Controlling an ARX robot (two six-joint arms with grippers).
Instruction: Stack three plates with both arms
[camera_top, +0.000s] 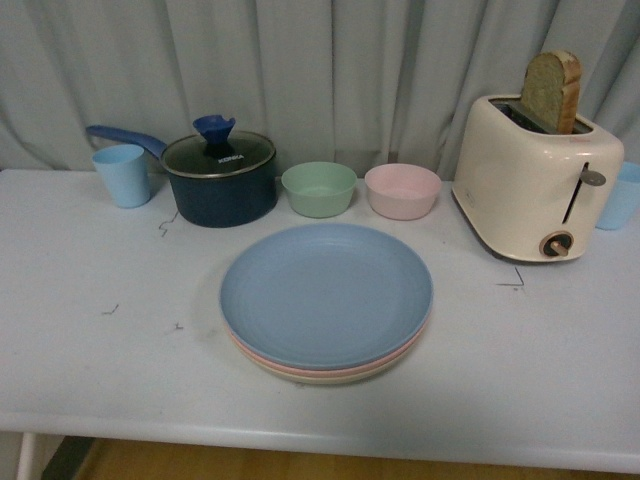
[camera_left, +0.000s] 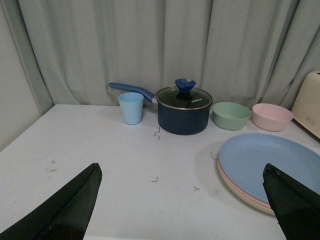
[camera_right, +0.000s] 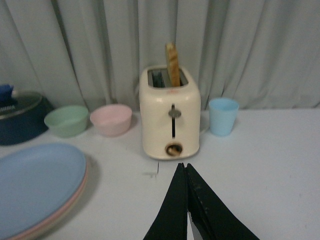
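Our left gripper (camera_left: 182, 200) hangs over the white table (camera_top: 90, 360) with its two black fingers (camera_left: 70, 205) spread wide and nothing between them. Just beyond its far fingertip, toward our right, lies the stack of three plates: the blue plate (camera_left: 270, 165) on top, the pink plate (camera_left: 235, 186) showing as a thin rim beneath it, and the beige plate (camera_left: 250, 201) at the bottom, all nested and flat on the table. Ahead of this gripper, near the grey curtain (camera_left: 150, 45), we see a light blue cup (camera_left: 131, 107) just beside a dark blue pot (camera_left: 183, 116) with a glass lid, then a green bowl (camera_left: 231, 115) and a pink bowl (camera_left: 271, 116).

Our right gripper (camera_right: 186, 200) has its fingers (camera_right: 172, 210) pressed together, tips touching, holding nothing. Straight ahead of it stands a cream toaster (camera_right: 170, 117) with a slice of bread (camera_right: 173, 64) upright in one slot, and a second light blue cup (camera_right: 223, 116) stands just beside the toaster on its outer side. The plate stack sits off to this gripper's inner side, well apart from the fingers.

In the front view neither arm shows; the stack lies in the middle of the table, in front of the two bowls.
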